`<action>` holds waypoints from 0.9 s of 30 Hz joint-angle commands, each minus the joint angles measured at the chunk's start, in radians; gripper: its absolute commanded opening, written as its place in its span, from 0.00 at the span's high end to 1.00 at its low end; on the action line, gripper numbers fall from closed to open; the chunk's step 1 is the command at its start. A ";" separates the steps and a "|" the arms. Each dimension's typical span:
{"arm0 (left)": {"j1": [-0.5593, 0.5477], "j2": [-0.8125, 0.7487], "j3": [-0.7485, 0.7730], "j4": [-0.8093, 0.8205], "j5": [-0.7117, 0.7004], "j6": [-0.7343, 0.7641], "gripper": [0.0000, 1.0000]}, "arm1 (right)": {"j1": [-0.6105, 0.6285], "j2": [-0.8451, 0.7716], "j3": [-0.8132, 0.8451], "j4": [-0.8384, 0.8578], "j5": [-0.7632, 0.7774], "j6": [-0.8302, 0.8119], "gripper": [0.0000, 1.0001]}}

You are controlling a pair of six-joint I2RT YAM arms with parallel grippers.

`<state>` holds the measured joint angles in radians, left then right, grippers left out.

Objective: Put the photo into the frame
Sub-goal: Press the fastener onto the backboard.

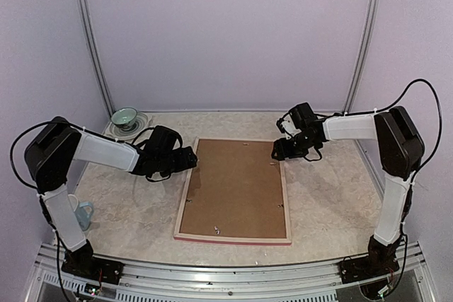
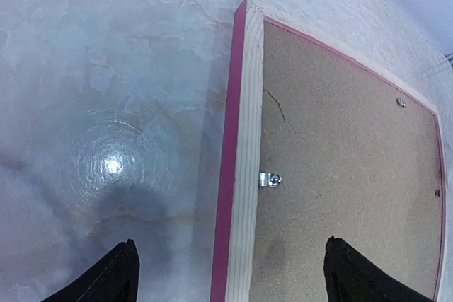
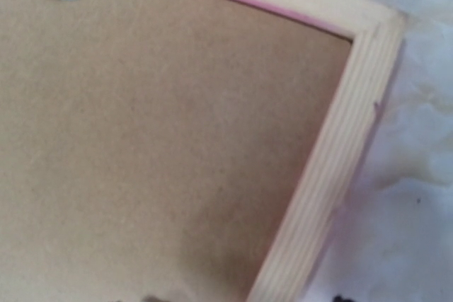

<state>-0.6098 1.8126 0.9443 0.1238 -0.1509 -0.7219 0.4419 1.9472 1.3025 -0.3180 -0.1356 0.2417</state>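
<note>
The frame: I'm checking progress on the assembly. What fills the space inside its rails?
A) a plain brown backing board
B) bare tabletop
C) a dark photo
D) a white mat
A: a plain brown backing board fills the frame, pale wood side up.

Pale-wood frame (image 1: pixel 185 196) with pink edges, brown backing board (image 1: pixel 237 185), mottled cream table (image 1: pixel 127 210).

Frame (image 1: pixel 233 190) fills centre; room to pass either side; bowl (image 1: pixel 124 117) in far-L corner, mug (image 1: pixel 83 213) near-L.
</note>
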 commanded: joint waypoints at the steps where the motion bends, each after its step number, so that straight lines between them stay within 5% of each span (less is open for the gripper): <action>1: -0.004 -0.003 -0.016 0.007 -0.003 -0.010 0.11 | -0.006 0.036 0.032 -0.021 0.009 -0.005 0.39; 27: -0.006 0.029 -0.033 0.045 0.028 -0.016 0.15 | -0.003 0.088 0.021 -0.021 -0.007 -0.019 0.40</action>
<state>-0.6098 1.8252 0.9188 0.1463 -0.1341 -0.7330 0.4419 2.0048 1.3167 -0.3317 -0.1455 0.2291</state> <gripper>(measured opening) 0.850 0.595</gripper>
